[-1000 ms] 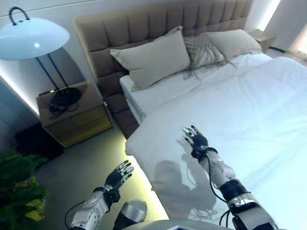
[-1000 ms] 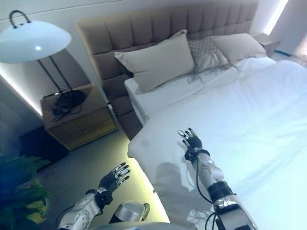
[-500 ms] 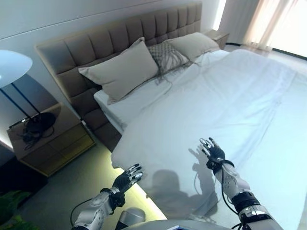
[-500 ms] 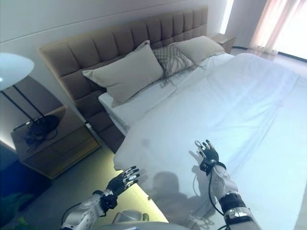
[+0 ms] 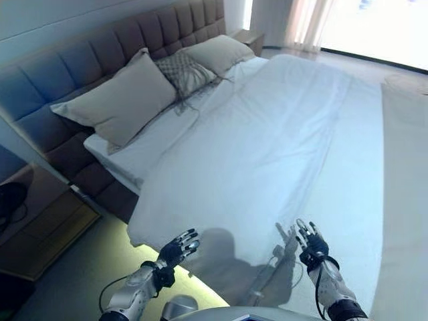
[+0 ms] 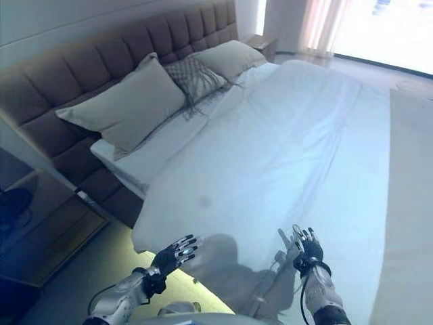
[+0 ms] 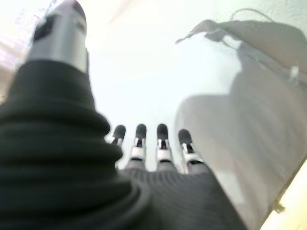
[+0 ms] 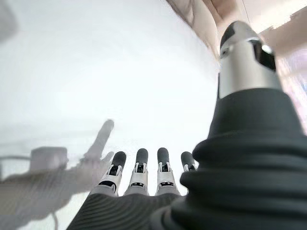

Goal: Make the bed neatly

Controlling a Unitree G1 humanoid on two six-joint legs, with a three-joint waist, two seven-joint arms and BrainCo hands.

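A white duvet (image 5: 281, 134) covers the bed, lying mostly smooth with its near corner hanging over the mattress edge. Two beige pillows (image 5: 117, 100) (image 5: 224, 52) and a fringed patterned cushion (image 5: 184, 70) lean on the padded headboard (image 5: 80, 60). My left hand (image 5: 175, 250) hovers open just off the duvet's near edge, beside the bed. Above the duvet near its front stands my right hand (image 5: 311, 244), open with fingers straight, holding nothing. The wrist views show straight fingers (image 7: 162, 143) (image 8: 139, 172) over white cloth.
A wooden nightstand (image 5: 33, 227) stands to the left of the bed with a dark lamp base (image 5: 10, 200) on it. A lit strip runs under the bed's edge (image 5: 154, 257). A second nightstand (image 5: 251, 40) and curtains sit at the far side.
The camera has swung right, so the lampshade and plant have left the picture and more of the bed shows. Both hands stay open; the right hand now sits lower in the picture.
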